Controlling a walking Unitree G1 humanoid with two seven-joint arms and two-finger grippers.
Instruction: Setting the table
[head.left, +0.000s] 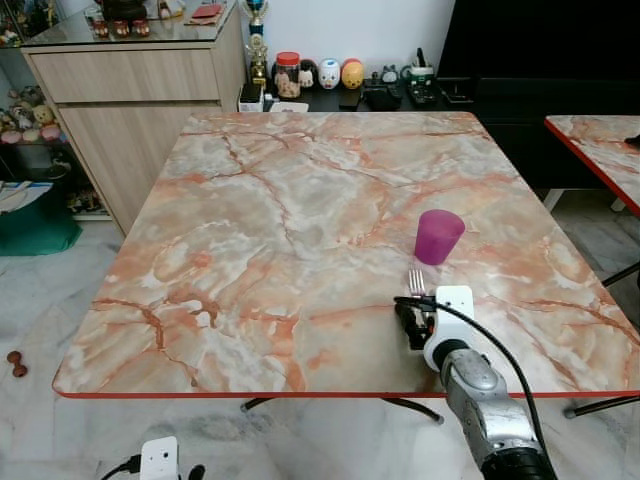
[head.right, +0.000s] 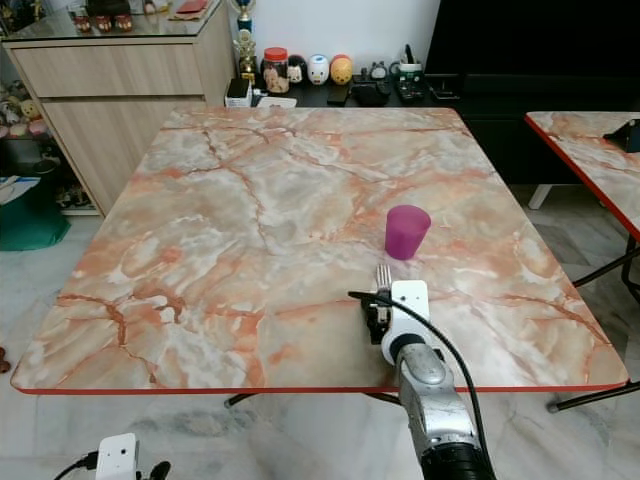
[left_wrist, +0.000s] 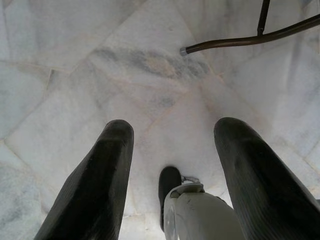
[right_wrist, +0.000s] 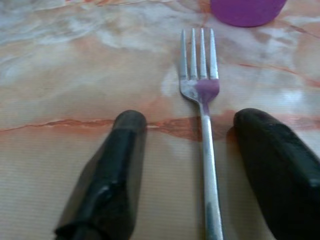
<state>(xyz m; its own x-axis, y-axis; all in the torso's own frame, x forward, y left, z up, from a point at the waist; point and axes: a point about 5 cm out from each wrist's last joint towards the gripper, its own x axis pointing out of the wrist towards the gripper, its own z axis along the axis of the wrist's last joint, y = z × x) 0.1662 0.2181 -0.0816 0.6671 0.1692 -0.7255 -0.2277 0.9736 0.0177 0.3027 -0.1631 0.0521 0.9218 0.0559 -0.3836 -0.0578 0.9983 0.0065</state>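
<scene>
Fork (right_wrist: 205, 120) lies flat on desk (head.left: 300, 220) between my right tool's (right_wrist: 200, 165) spread fingers, ungripped. Risk: withdrawing crookedly could drag it into the purple cup (head.left: 438, 236).

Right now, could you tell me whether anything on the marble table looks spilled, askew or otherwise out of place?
Nothing stands out. The purple cup stands upright on the table with no spill around it, and the fork lies flat just in front of it, tines towards the cup, between the open fingers of the right gripper.
</scene>
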